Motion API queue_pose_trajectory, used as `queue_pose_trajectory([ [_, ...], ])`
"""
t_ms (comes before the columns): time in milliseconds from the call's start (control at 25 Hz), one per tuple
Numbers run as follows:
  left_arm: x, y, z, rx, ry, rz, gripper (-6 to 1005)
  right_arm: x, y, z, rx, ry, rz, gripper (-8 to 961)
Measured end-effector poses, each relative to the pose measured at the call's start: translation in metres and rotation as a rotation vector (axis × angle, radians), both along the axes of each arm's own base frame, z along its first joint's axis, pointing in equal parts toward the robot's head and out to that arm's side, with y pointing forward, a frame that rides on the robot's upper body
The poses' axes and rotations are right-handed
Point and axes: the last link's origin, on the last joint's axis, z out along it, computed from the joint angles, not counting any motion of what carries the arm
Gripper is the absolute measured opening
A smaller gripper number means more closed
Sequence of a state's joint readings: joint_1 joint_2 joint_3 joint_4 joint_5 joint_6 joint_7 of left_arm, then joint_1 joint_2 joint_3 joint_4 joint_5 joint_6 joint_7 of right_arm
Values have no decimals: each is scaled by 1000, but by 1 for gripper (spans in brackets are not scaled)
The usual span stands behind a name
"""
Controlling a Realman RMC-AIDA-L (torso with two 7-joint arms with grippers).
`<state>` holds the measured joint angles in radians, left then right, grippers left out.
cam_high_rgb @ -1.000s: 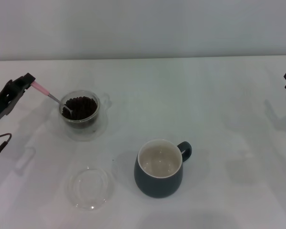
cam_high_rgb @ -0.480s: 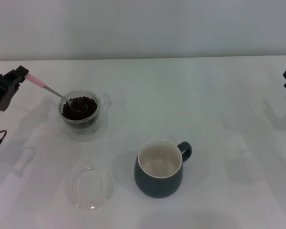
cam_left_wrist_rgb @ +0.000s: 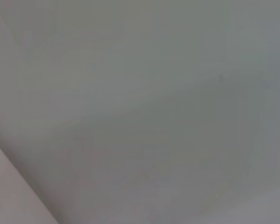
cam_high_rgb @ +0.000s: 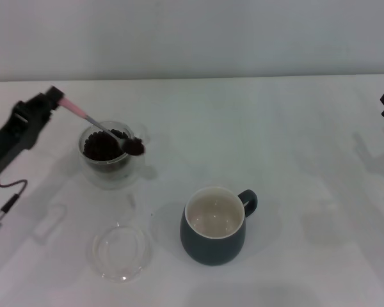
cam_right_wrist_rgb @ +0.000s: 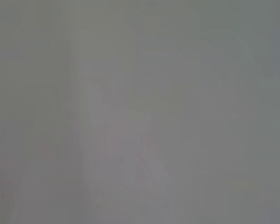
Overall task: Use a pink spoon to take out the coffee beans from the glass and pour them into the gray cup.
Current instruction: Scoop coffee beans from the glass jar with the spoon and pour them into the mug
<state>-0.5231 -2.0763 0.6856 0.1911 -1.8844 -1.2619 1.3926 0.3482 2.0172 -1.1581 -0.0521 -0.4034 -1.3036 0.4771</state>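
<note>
Your left gripper, near the table's left edge, clamps the pink spoon; its bowl carries coffee beans over the glass rim. Toward the front sits the gray cup, open tabletop between.

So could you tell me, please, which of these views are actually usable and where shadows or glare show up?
Head view: evenly lit, sharp; soft shadows beside the gray cup and glass; left gripper holds the pink spoon, loaded with coffee beans. Both wrist views: featureless gray, nothing discernible.
</note>
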Motion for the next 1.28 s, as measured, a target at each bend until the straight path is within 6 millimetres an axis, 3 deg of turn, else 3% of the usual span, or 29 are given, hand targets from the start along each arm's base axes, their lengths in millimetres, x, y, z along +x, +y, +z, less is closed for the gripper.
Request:
queue_pose_trajectory([
  [280,31,0,-23,-130,-17,-123,130,1,0,0,-3,-1,-7,742],
  [600,68,4,-44,-265,92,-327,130,3,-2,-3,-12,0,-16,741],
  [880,87,6,-46,-280,234,-494,129,5,-7,-5,-20,2,-25,741],
  [1280,95,12,-40,-253,417,-635,129,5,-8,-5,-25,16,-24,742],
])
